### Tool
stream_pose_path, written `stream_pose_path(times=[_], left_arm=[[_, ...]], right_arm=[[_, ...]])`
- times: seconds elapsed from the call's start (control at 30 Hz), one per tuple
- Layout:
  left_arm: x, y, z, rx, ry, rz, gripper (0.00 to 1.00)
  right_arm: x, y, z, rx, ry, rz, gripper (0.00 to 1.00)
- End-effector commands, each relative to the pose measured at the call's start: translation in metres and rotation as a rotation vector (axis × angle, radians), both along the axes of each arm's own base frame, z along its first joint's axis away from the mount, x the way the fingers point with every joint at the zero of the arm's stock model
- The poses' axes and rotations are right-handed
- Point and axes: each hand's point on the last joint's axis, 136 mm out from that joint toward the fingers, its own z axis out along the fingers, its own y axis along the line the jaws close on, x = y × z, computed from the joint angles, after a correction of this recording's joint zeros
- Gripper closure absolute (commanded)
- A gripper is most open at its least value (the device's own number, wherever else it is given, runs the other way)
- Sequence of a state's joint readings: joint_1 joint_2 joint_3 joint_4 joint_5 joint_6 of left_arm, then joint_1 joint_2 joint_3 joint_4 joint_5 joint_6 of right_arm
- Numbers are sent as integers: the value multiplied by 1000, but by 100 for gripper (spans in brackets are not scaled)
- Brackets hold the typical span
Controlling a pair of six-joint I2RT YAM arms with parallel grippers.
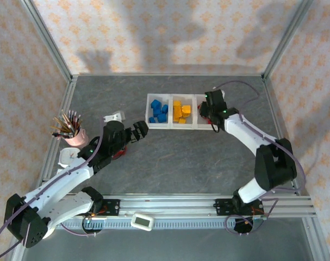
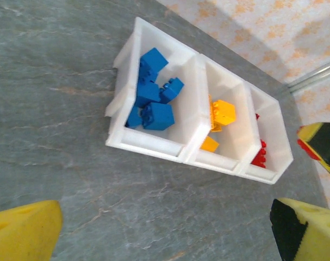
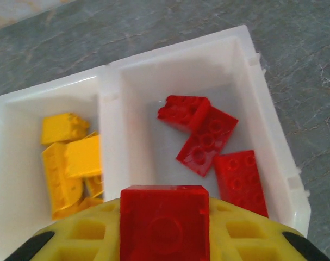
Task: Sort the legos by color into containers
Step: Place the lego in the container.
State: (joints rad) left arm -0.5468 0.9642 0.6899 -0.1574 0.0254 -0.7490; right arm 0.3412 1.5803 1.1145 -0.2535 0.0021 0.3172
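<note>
The containers (image 1: 170,126) are three joined white bins at the table's middle back. Blue legos (image 1: 159,111) fill the left bin, yellow ones (image 1: 181,112) the middle one. My right gripper (image 1: 207,111) hangs over the right bin, shut on a red lego (image 3: 165,223). Below it three red legos (image 3: 205,138) lie on the bin floor, beside the yellow legos (image 3: 67,163) past the divider (image 3: 110,125). My left gripper (image 1: 140,129) is open and empty, just left of and in front of the bins. Its yellow fingers (image 2: 23,231) frame bare table before the bin wall (image 2: 148,147).
A pink cup of pencils (image 1: 72,133) stands at the left edge. A small white object (image 1: 117,116) lies behind the left arm. Something red (image 1: 118,154) shows on the table beside the left forearm. Metal frame rails run along the table's sides.
</note>
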Motion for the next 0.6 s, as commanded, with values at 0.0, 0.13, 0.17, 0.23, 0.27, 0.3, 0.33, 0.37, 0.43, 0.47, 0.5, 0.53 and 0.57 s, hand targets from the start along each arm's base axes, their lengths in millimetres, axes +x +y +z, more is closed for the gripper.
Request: stream_pose_path(times=[0.0, 0.13, 0.17, 0.23, 0.27, 0.3, 0.33, 0.37, 0.43, 0.47, 0.5, 0.53, 0.57], left_arm=[[12, -11, 23, -20, -64, -41, 1], [16, -13, 19, -6, -55, -44, 1], [17, -13, 19, -4, -54, -43, 1], [18, -14, 18, 0, -49, -44, 1], [18, -14, 17, 4, -46, -45, 1], [19, -14, 17, 6, -45, -44, 1], [18, -14, 18, 9, -44, -45, 1], [19, -13, 17, 11, -43, -42, 1], [19, -12, 16, 14, -43, -36, 1], [19, -11, 16, 14, -44, -31, 1], [19, -10, 15, 15, -42, -29, 1], [18, -10, 15, 15, -42, -26, 1], [18, -10, 15, 13, -42, -25, 1]], right_arm=[[25, -13, -4, -31, -5, -40, 69], [45, -21, -16, -49, 6, -59, 64], [49, -23, -17, -56, 11, -66, 59], [53, -21, -16, -62, 14, -59, 54], [54, -20, -14, -57, 10, -52, 53], [54, -19, -11, -51, 4, -47, 52], [53, -17, -6, -39, -6, -39, 51], [51, -15, -2, -27, -13, -26, 51], [47, -11, 3, -11, -23, -7, 50], [43, -10, 6, -9, -26, -2, 50], [39, -8, 6, -8, -25, 4, 49], [35, -7, 8, -3, -26, 11, 49], [29, -4, 9, 5, -25, 24, 48]])
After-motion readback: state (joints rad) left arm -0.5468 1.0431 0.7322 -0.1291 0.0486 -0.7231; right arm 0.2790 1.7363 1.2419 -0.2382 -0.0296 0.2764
